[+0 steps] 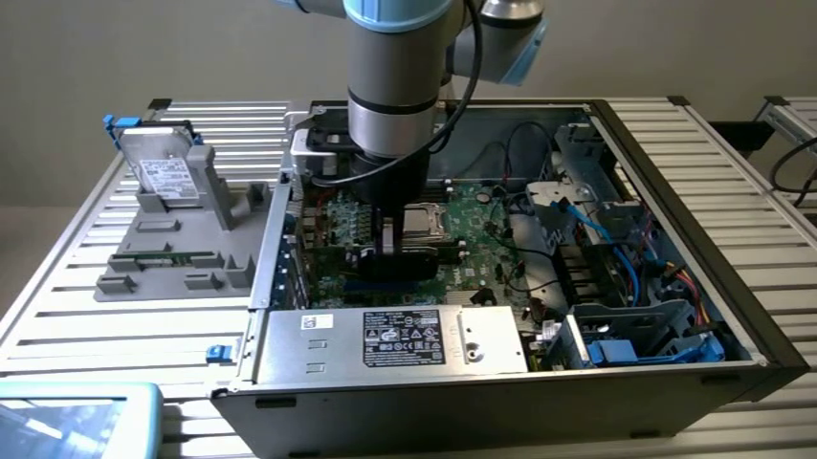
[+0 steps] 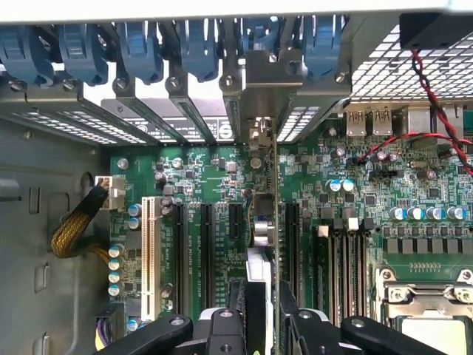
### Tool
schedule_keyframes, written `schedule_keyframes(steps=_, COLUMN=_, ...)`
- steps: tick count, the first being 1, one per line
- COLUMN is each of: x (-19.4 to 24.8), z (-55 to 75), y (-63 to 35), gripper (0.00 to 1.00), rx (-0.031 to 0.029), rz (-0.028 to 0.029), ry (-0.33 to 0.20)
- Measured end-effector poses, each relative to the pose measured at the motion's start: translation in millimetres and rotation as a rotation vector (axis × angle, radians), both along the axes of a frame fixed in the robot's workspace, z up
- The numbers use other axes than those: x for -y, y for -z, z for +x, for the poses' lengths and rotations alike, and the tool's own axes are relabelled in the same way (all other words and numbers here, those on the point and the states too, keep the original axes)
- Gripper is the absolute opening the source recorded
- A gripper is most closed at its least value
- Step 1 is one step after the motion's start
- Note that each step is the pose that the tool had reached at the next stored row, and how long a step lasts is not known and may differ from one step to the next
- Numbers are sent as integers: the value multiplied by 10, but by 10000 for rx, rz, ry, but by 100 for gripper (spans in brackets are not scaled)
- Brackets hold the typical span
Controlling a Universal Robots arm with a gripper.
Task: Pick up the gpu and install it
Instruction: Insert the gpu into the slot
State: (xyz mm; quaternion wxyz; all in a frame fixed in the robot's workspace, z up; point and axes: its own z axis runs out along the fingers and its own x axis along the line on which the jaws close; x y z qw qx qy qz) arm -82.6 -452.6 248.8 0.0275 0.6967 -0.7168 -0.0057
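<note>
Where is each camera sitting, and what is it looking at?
Exterior view: sits high above the table, looking down into the open computer case; the arm reaches into it from above.
Wrist view: rides on the wrist, looking past the gripper, shut on the gpu, at the motherboard.
Shared: both show the gripper, the gpu and the green motherboard.

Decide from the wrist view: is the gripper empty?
No, the gripper holds the graphics card edge-on between its fingers, over the motherboard.
</note>
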Motion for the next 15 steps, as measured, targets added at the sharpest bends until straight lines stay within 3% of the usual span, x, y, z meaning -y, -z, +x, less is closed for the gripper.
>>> schedule_keyframes(steps=4, x=-7, z=-4, y=6, gripper=28, rx=1, rz=-26, ry=1)
schedule_keyframes(steps=10, x=-27, z=-10, y=22, gripper=28, rx=-1, rz=-137, ry=1)
schedule_keyframes(steps=15, x=-36, z=-14, y=23, gripper=28, rx=0, rz=-139, ry=0)
